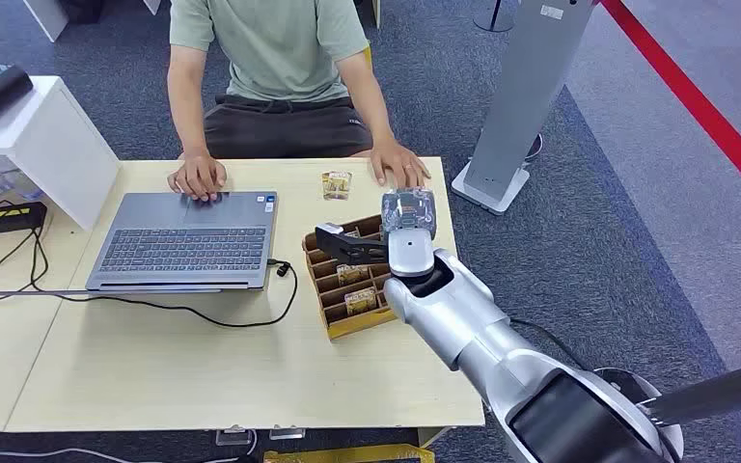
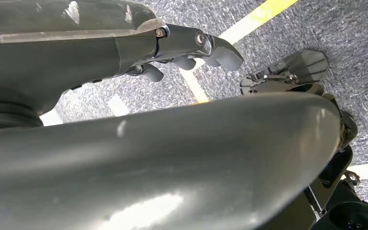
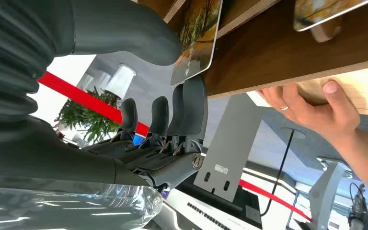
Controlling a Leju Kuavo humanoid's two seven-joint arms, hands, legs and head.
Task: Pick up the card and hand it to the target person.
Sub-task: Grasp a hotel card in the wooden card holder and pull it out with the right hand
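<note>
Right wrist view, robot hand pinching card, print unreadable

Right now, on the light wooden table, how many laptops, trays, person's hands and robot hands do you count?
Grey open laptop: 1
Brown wooden slotted tray: 1
Person's hands resting on the table: 2
Robot's right hand, reaching over the tray: 1
Total: 5
</note>
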